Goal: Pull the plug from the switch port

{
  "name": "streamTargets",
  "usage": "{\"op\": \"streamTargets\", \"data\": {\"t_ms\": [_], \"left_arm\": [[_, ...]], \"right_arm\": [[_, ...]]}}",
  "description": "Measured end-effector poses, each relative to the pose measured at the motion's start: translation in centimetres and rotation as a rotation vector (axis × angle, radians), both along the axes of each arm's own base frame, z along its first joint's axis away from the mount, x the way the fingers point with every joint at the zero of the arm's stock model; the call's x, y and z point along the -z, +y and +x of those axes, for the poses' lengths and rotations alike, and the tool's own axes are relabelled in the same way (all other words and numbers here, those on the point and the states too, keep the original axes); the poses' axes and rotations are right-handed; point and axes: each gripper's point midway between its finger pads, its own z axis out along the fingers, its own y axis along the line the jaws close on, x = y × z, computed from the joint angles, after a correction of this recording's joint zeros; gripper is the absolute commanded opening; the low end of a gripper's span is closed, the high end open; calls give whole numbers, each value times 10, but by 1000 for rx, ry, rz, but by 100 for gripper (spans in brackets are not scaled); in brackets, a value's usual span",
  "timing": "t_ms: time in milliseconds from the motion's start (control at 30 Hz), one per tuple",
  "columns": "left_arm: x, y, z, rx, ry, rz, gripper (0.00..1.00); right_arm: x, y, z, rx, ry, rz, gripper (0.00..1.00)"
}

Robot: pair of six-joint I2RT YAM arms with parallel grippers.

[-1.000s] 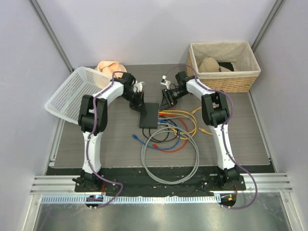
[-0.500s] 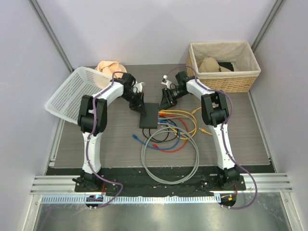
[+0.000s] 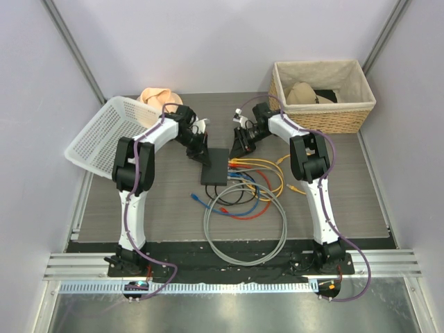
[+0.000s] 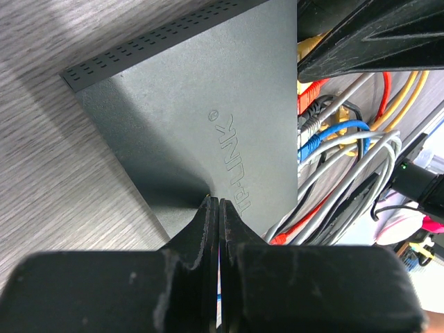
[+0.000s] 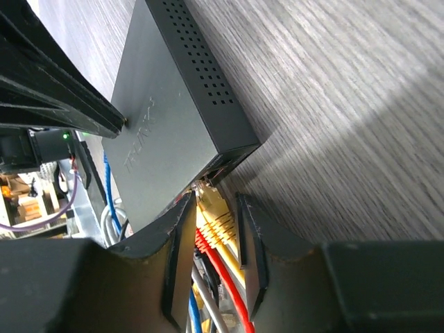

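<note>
The switch (image 3: 215, 166) is a flat matte-black box lying mid-table, with coloured cables plugged along its right edge. My left gripper (image 3: 202, 155) is shut, its tips pressed down on the switch's top (image 4: 201, 111) near the printed logo; the closed tips (image 4: 218, 202) hold nothing. My right gripper (image 3: 238, 151) is at the switch's far right corner. In the right wrist view its fingers (image 5: 214, 201) close on both sides of a yellow plug (image 5: 218, 222), whose clear tip sits at the mouth of the end socket of the switch (image 5: 173, 125).
Red, blue, yellow and grey cables (image 3: 248, 187) fan out right of the switch, with a grey coil (image 3: 244, 232) in front. A wicker basket (image 3: 361, 104) stands at the back right. A white mesh basket (image 3: 104, 132) leans at the back left beside a peach-coloured object (image 3: 158, 96).
</note>
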Motion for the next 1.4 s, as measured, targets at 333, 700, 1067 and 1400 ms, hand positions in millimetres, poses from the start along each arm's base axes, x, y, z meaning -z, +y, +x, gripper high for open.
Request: {"op": "streamTargets", "data": {"t_ms": [333,700,1067,1400], "left_arm": [[0,-2,-1,6,0,1,0],[0,-6,-4,16,0,0,0],[0,-7,-5,19,0,0,0],[0,-7,-6,23,0,-3,0]], "right_arm": [[3,2,1,25,14,-28,18],[-2,2,5,0,-59,-47,1],[1,-2,6,-28,-77,-51,41],[-4,0,-7,-42,55,112,46]]}}
